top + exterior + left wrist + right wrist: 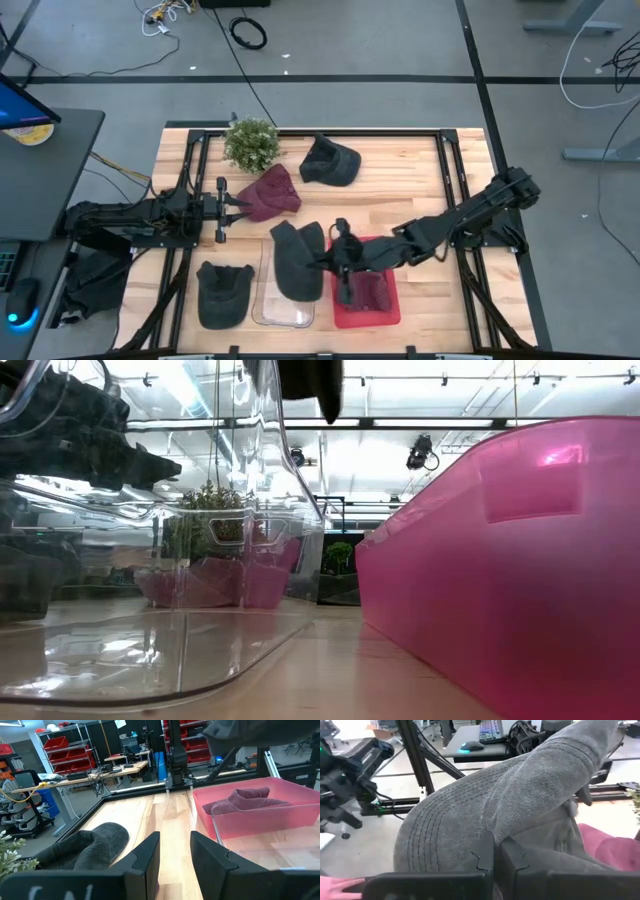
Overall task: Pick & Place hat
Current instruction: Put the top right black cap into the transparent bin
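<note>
**benchrat:** So where's it at? Looks to me like the carry step. The right gripper [340,262] has its fingers pinched tight on a dark grey hat [297,260], and the hat hangs over the seam between the clear bin [282,315] and the red bin [366,310].

**torque_tom:** Yep, the right wrist view agrees, grey fabric is bunched right at the fingertips. Which bin it's headed for, I honestly can't tell from above. The red one already has a maroon hat [248,800] in it.

**benchrat:** And the left gripper [228,208]?

**torque_tom:** Parked beside the maroon hat on the table [268,193], fingers apart, holding nothing.

**benchrat:** So next, I'd guess: centre the hat over a bin, lower it, then let go so the brim doesn't catch the rim.
</note>
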